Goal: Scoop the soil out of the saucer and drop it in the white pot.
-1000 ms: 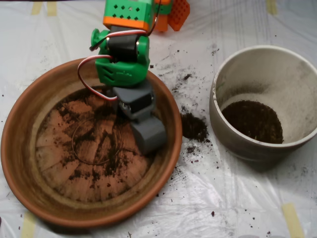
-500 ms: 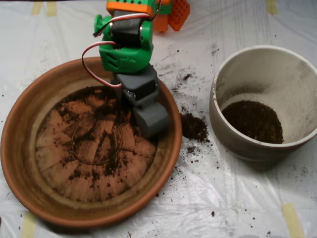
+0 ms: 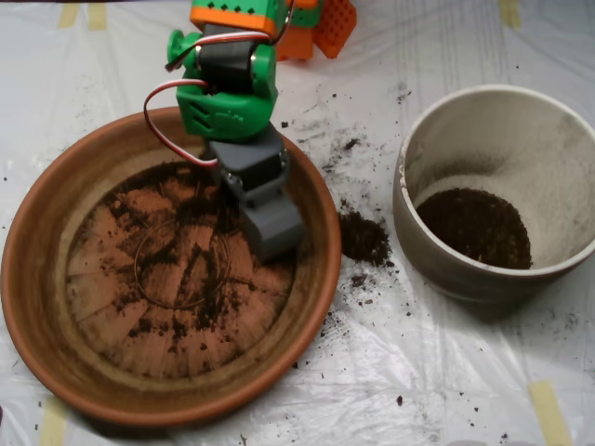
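The terracotta saucer (image 3: 28, 279) fills the left half of the overhead view. Only a thin, patchy film of dark soil (image 3: 177, 279) is smeared over its ridged base. My grey scoop (image 3: 272, 230) hangs low over the right inner part of the saucer, near its wall. Its shells are still part open and closing, though the gap doesn't show from above, and whatever is inside is hidden. The white pot (image 3: 548, 139) stands at the right, apart from the saucer, with a dark layer of soil (image 3: 474, 228) on its bottom.
A spilled clump of soil (image 3: 364, 239) lies on the white plastic sheet (image 3: 418, 372) between saucer and pot, with crumbs scattered around. The green and orange arm (image 3: 228, 102) reaches in from the top edge. An orange part (image 3: 325, 23) sits behind it.
The scoop first drew back toward the saucer's far rim, then shifted slightly left and a little forward. Saucer, pot and spilled soil have stayed put.
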Robot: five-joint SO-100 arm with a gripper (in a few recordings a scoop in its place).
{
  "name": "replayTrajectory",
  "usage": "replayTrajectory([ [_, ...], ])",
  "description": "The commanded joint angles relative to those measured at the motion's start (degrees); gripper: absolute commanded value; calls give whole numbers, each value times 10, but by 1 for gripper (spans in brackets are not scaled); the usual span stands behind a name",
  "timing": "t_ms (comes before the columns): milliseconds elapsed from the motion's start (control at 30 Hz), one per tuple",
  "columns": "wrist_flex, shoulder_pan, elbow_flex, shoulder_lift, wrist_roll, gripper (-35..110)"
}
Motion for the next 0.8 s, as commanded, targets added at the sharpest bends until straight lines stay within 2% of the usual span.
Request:
replayTrajectory([
  [0,13,19,2,4,-26,22],
  [367,50,84,-10,-45,-115,16],
  [633,85,76,14,-55,-163,10],
  [767,84,82,30,-26,-170,12],
])
